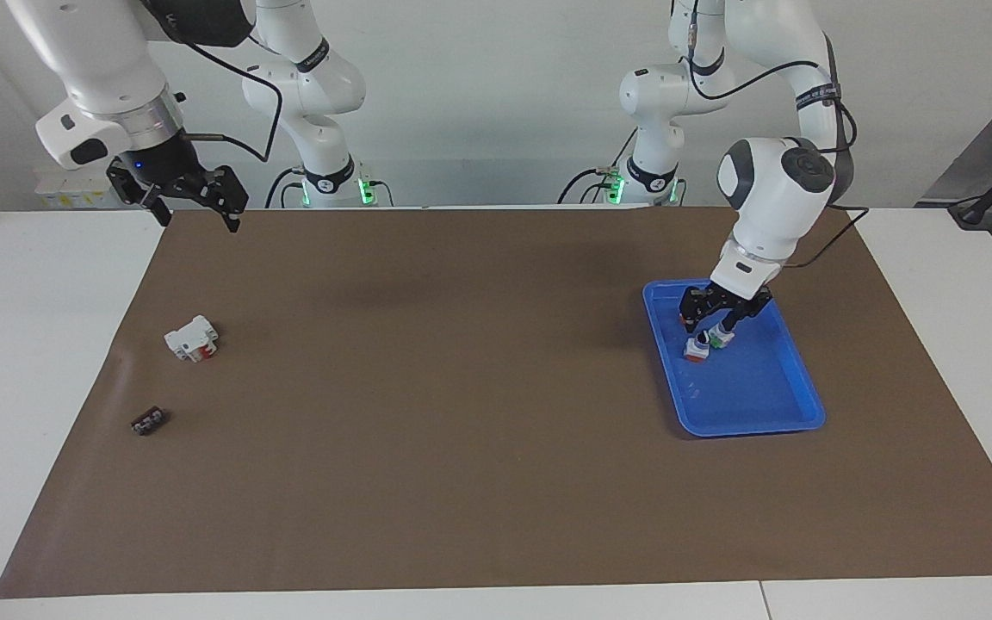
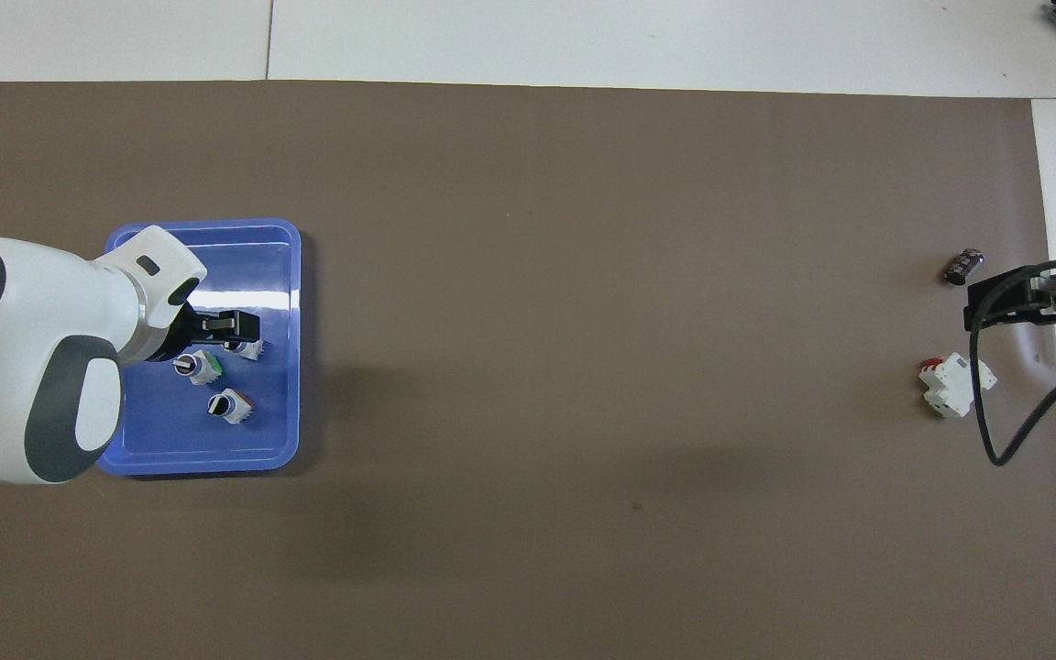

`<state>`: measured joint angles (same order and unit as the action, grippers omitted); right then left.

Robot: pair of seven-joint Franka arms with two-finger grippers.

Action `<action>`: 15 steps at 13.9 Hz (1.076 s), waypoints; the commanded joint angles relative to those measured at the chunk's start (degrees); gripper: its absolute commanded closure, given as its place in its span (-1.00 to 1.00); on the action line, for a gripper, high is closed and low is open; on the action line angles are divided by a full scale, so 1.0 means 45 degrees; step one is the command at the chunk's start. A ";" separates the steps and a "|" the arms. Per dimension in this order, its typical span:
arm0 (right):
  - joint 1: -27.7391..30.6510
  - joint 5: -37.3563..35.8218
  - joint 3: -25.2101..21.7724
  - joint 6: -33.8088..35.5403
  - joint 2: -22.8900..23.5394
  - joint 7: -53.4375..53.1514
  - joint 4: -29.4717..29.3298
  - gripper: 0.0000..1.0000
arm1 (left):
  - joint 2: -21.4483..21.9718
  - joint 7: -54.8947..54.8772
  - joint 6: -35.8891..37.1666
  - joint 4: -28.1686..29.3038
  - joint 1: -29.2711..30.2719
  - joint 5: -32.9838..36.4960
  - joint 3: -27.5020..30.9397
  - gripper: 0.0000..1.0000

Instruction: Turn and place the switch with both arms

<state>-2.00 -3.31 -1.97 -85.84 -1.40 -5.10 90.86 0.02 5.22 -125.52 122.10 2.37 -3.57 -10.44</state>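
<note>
At the upper left of the facing view, the right gripper (image 1: 195, 205) is waiting, spread open and empty. At the right of that view, the left gripper (image 1: 709, 324) is hanging above the tray (image 1: 793, 412), fingers apart, gripping nothing. The switch (image 1: 696, 350) is lying just under it, beside a green one (image 1: 722, 338). I judge the placing is done. The next move is drawing the fingers away from the switch without nudging its neighbour.

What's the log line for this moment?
left gripper: open, above blue tray | red-ended switch: in tray, not held | right gripper: open, raised, waiting
</note>
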 commanded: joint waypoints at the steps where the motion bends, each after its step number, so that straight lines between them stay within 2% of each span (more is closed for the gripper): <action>1: -0.0684 0.0209 -0.0846 -0.0262 -0.0528 0.0196 0.0689 -1.00 | 0.0832 -0.0414 0.1524 -0.0785 -0.0445 0.0227 0.0598 -1.00; 3: -0.0767 0.0344 -0.1085 0.0480 -0.0373 0.0645 0.0242 -1.00 | 0.1400 -0.1059 0.2225 -0.1096 -0.1167 0.0227 0.1612 -1.00; 4: -0.0767 0.0906 -0.1143 0.0618 -0.0236 0.0627 -0.0032 -1.00 | 0.1402 -0.1100 0.3061 -0.1833 -0.1286 0.0227 0.1887 -1.00; 8: -0.0903 0.0757 -0.1008 0.0776 -0.0235 0.0665 -0.0034 -1.00 | 0.0701 -0.1081 0.6032 -0.5290 -0.1658 0.0247 0.1968 -1.00; 11: -0.0903 0.0072 -0.0910 0.0503 -0.0313 0.0861 0.0121 -1.00 | 0.0173 -0.1061 0.7733 -0.7168 -0.1930 0.0383 0.2105 -1.00; 13: -0.0923 0.0150 -0.0910 0.0405 -0.0391 0.0802 0.0336 -1.00 | -0.0023 -0.1081 0.8709 -0.7990 -0.2418 0.1045 0.2455 -1.00; 15: -0.0903 0.0150 -0.0929 0.0405 -0.0411 0.0861 0.0317 -1.00 | 0.0287 -0.1062 0.9045 -0.7994 -0.2323 0.0931 0.2301 -1.00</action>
<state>-6.13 -2.00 -6.20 -83.29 -2.06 -2.60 90.98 1.88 0.51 -87.81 88.79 -6.70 -0.69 -0.86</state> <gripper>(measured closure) 0.000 0.000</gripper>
